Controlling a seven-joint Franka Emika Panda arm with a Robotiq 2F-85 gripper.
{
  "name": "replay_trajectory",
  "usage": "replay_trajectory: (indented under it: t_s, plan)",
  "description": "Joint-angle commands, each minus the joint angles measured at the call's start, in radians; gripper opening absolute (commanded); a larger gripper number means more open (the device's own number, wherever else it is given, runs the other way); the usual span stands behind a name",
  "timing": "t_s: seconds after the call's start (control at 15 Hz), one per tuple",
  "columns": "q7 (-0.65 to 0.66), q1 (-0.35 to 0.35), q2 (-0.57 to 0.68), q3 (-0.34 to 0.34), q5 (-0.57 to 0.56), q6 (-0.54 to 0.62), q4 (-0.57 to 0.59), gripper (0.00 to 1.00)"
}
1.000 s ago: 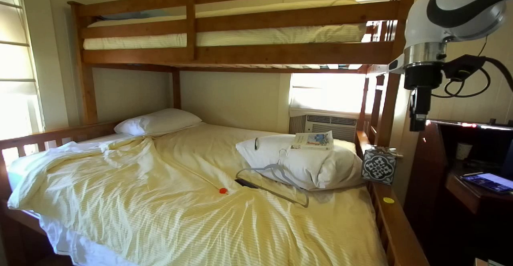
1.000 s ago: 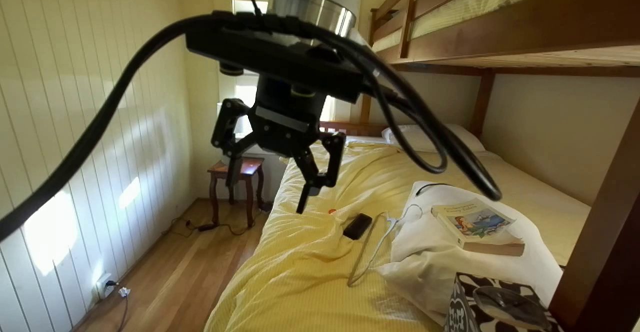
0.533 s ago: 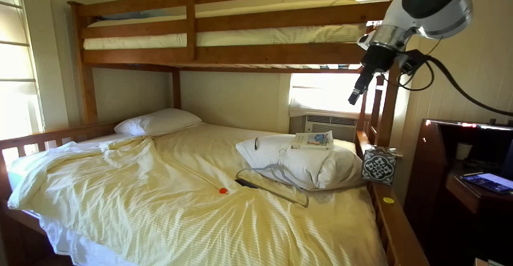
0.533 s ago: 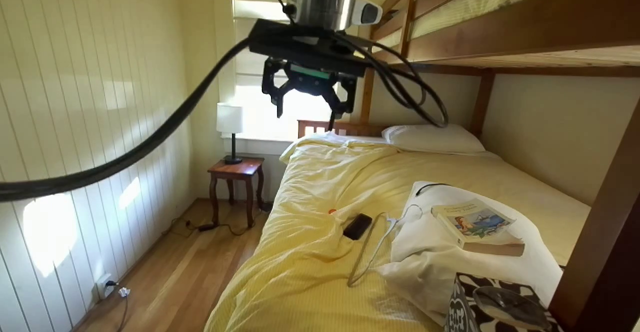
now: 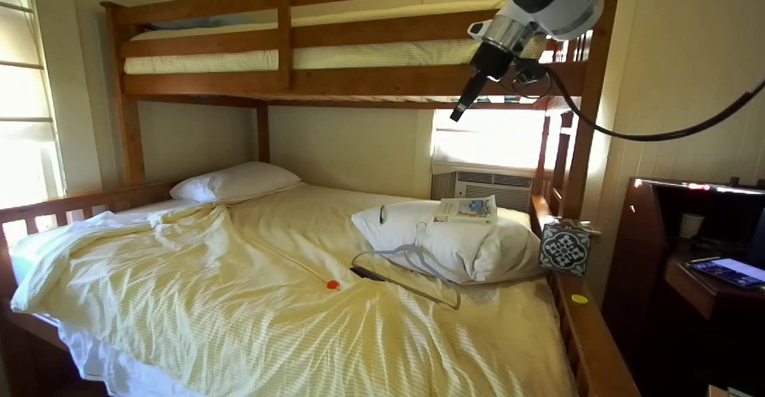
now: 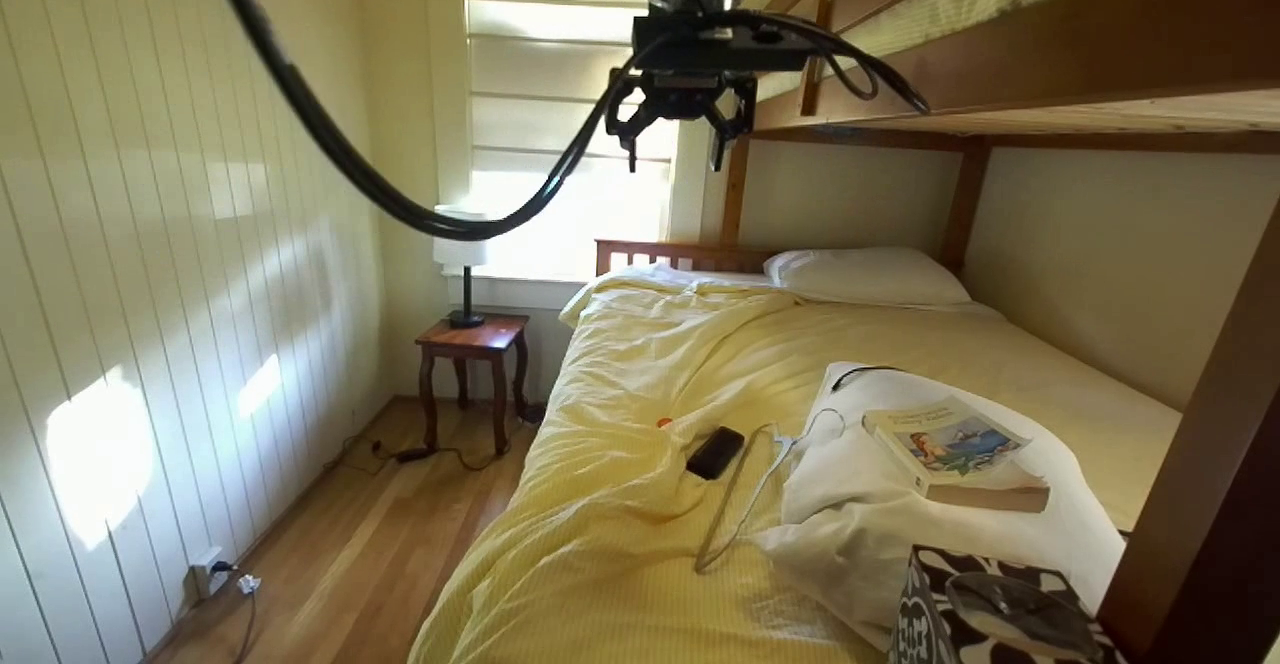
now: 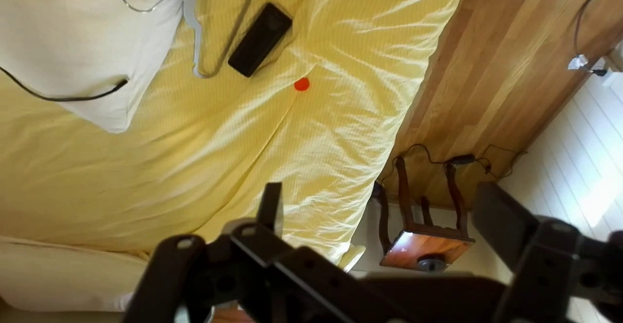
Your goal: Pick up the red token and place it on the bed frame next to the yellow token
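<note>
The small flat red token lies on the yellow bedspread, left of a black case. It also shows in an exterior view and in the wrist view, above the jaws. The yellow token lies on the side rail of the brown wooden bed frame, near the patterned box. My gripper is high above the bed, tilted, far from the red token. Its jaws are spread apart and empty in an exterior view and in the wrist view.
The upper bunk rail is close to the arm in the picture. The black case, a grey hanger, a pillow with a book and a patterned box are around. A side table stands beyond the bed.
My arm has swung left and up over the bed and the gripper has tilted. In an exterior view the gripper has moved away from the camera. The tokens have not moved.
</note>
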Motion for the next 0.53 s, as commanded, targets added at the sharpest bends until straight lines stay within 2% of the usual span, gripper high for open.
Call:
replay_trajectory:
  t_s: [0.0, 0.07, 0.13, 0.27, 0.47]
  plan:
    - [-0.024, -0.071, 0.218, 0.032, 0.139, -0.053, 0.228, 1.0]
    - [-0.026, -0.097, 0.241, 0.045, 0.165, -0.059, 0.261, 1.0]
    - [-0.009, -0.113, 0.156, 0.086, 0.106, -0.009, 0.144, 1.0]
    - [-0.008, -0.142, 0.22, 0.101, 0.129, -0.015, 0.208, 1.0]
    - [-0.008, -0.151, 0.238, 0.103, 0.134, -0.029, 0.238, 1.0]
